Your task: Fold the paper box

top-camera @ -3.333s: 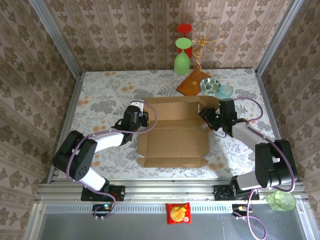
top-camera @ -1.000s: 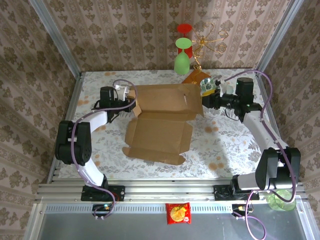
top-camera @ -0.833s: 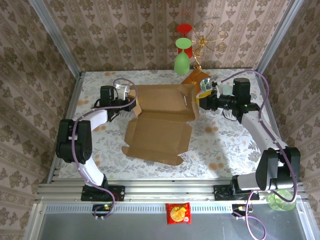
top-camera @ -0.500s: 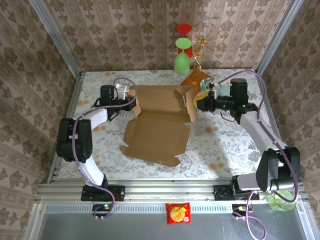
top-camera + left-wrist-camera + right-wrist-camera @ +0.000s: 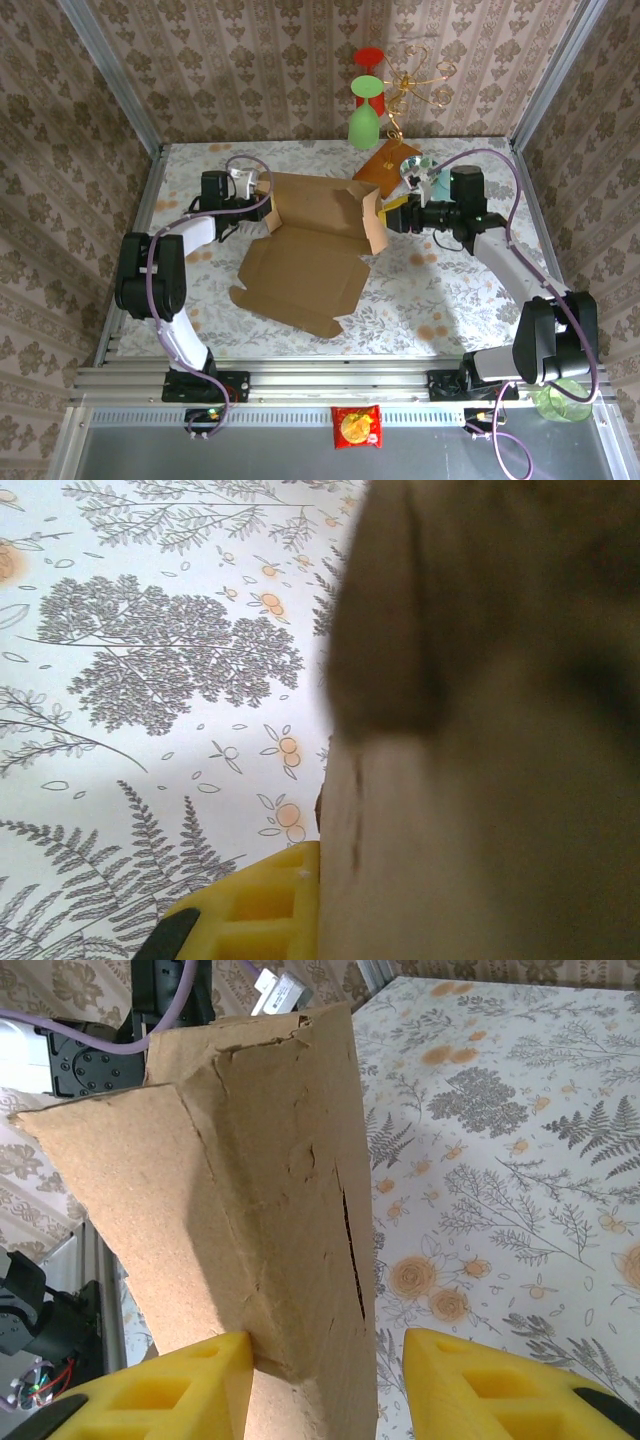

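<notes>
Paper box (image 5: 300, 265) looks light, stiff, easily creased — grip at flap edges. Right gripper (image 5: 393, 215) straddles the raised flap (image 5: 290, 1210), fingers parted; left gripper (image 5: 258, 204) — nearly closed, pinching the cardboard.

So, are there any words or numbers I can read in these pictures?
No text can be read.
The paper box: plain brown cardboard, no print.
The red snack packet: it has a picture, but any words are too small to read.
</notes>
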